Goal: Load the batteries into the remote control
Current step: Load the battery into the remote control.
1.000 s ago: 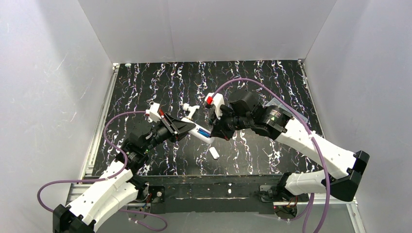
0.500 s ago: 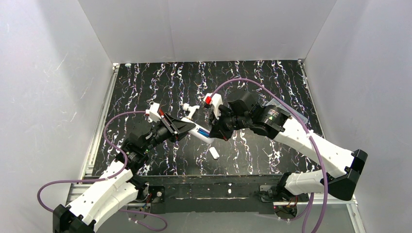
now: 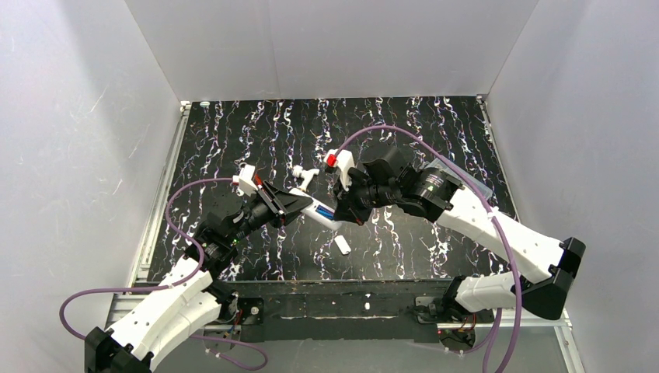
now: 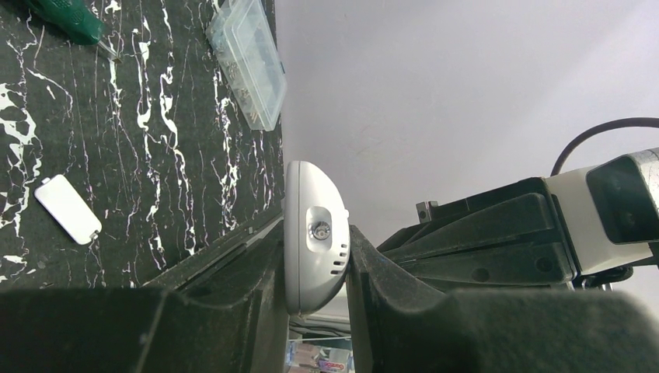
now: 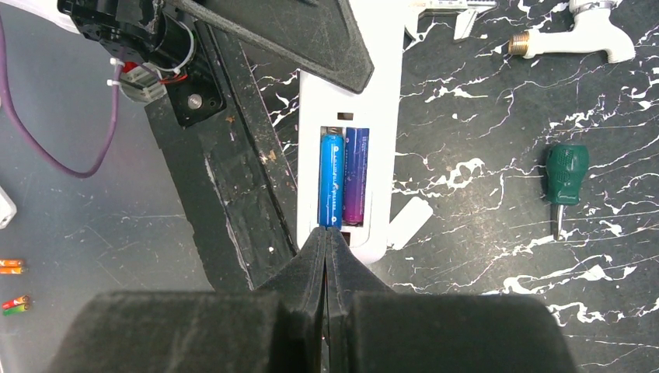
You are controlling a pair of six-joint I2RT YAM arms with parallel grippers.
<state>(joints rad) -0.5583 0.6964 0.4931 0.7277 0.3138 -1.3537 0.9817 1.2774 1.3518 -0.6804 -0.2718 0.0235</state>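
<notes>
My left gripper [image 3: 299, 203] is shut on the remote control [image 3: 320, 210] and holds it above the mat, its open recess facing up. In the left wrist view the remote's rounded end [image 4: 311, 233] is clamped between both fingers. Two batteries lie side by side in the recess, one blue [image 5: 331, 179] and one purple [image 5: 356, 175]. My right gripper [image 5: 326, 231] is shut with nothing between its fingers. Its joined tips touch the near end of the blue battery. From above, the right gripper [image 3: 342, 214] meets the remote's free end.
A small white cover [image 5: 409, 221] lies on the mat under the remote. A green-handled screwdriver [image 5: 566, 172] lies to the right. A white pipe fitting [image 5: 591, 31] sits farther back. A clear plastic box [image 4: 249, 58] stands near the mat's edge.
The right arm's wrist has edged slightly left toward the remote. The left arm and the remote have held still.
</notes>
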